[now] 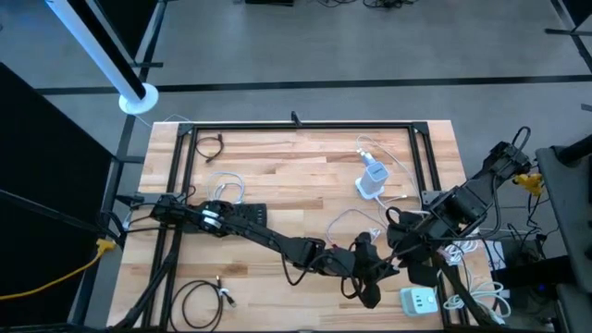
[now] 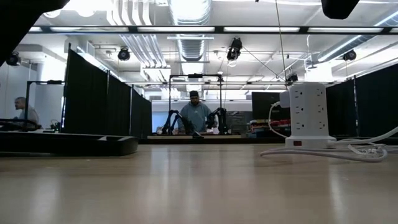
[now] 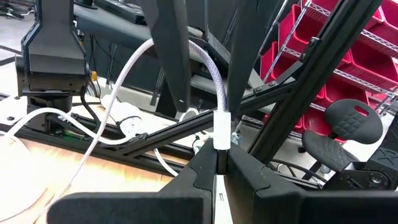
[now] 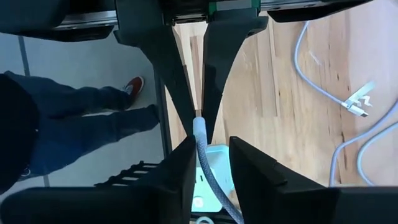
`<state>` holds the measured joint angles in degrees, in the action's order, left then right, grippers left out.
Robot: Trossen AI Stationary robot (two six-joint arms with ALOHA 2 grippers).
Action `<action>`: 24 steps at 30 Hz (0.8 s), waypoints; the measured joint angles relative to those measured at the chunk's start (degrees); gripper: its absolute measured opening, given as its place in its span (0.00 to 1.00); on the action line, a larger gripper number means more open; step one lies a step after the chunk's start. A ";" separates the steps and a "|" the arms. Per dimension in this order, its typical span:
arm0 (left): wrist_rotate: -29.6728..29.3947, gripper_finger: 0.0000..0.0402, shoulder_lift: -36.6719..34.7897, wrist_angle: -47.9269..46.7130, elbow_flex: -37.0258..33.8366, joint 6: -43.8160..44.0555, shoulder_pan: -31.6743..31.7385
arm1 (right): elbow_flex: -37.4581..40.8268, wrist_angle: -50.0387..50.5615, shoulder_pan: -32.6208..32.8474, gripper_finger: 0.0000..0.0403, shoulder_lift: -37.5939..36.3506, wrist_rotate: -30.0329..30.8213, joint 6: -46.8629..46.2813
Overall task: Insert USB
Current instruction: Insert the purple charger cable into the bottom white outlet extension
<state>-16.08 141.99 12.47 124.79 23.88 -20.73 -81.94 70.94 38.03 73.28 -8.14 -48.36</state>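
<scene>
Wooden table (image 1: pixel 277 185): my left gripper (image 3: pixel 221 163) clamps the cable (image 3: pixel 124 81) over the strip (image 1: pixel 418 300); right gripper (image 4: pixel 210 163) is open around it. Any misalignment, I judge, bends the plug.

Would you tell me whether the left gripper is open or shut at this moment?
Shut. In the left wrist view the left gripper has its two dark fingers closed on the white USB cable, which rises from between them.
</scene>
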 joint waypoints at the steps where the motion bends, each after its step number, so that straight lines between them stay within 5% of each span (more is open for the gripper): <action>1: -0.05 0.01 0.00 0.00 0.00 0.00 0.00 | 0.01 -0.08 0.17 0.18 0.00 0.01 -0.25; 19: -0.08 0.01 0.00 0.53 0.00 -0.04 0.31 | 0.23 -2.46 0.87 0.21 0.00 0.22 0.85; 24: -0.08 0.01 0.00 0.44 0.00 -0.35 0.31 | 0.78 -2.69 0.84 0.11 0.02 0.22 -0.28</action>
<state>-16.16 141.99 12.91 124.79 23.52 -20.43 -81.16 68.25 38.87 73.30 -7.92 -48.64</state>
